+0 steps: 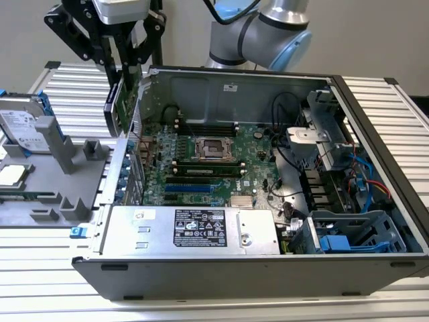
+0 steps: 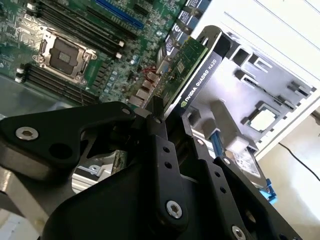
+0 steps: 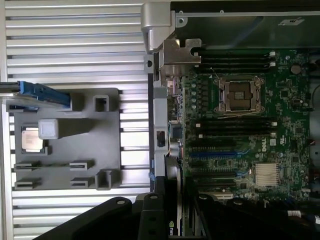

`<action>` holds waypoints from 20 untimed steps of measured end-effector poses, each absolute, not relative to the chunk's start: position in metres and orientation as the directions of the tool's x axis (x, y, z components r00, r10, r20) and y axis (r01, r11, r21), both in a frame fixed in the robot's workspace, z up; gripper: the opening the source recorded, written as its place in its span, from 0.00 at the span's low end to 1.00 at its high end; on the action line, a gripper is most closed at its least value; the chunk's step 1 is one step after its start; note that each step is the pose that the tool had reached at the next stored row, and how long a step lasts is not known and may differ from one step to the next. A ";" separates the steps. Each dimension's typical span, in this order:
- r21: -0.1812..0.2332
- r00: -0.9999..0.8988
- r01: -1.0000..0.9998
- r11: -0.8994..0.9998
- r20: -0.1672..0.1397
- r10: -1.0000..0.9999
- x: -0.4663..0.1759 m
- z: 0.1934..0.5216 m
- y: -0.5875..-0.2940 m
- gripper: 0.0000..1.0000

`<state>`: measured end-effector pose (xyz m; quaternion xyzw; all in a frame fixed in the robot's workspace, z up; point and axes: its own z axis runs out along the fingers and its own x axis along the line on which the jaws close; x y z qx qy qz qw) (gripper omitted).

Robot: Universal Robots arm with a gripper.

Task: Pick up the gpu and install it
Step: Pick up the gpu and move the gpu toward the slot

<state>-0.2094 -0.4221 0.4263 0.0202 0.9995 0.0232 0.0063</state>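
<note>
Flanking the open computer case [image 1: 221,84] on the slatted metal table [image 1: 67,80], a gray moulded holder tray [image 1: 80,157] carries a hard drive [image 1: 23,127] at the exterior view's left. The case's side wall stands directly beneath the card. The black gripper [image 1: 127,64] is clamped narrowly on the gpu [image 1: 123,100], which hangs on edge above that wall, beside the green motherboard [image 1: 201,161]. The card is flat and green, with a black shroud.
</note>
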 end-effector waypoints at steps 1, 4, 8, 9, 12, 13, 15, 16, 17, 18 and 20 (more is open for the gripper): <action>0.047 -0.999 0.040 0.998 -0.012 0.041 -0.208 0.426 -0.422 0.00; 0.047 -0.999 0.040 0.998 -0.012 0.041 -0.203 0.426 -0.422 0.00; 0.047 -0.999 0.040 0.998 -0.012 0.041 -0.198 0.426 -0.422 0.00; 0.047 -0.999 0.040 0.998 -0.012 0.041 -0.196 0.426 -0.422 0.00; 0.047 -0.999 0.040 0.998 -0.012 0.041 -0.192 0.426 -0.422 0.00; 0.047 -0.999 0.040 0.998 -0.012 0.041 -0.191 0.426 -0.422 0.00; 0.047 -0.999 0.040 0.998 -0.012 0.041 -0.188 0.426 -0.422 0.00; 0.047 -0.999 0.040 0.998 -0.012 0.041 -0.187 0.426 -0.422 0.00; 0.047 -0.999 0.040 0.998 -0.012 0.041 -0.185 0.426 -0.422 0.00; 0.047 -0.999 0.040 0.998 -0.012 0.041 -0.184 0.426 -0.422 0.00; 0.047 -0.999 0.040 0.998 -0.012 0.041 -0.182 0.426 -0.422 0.00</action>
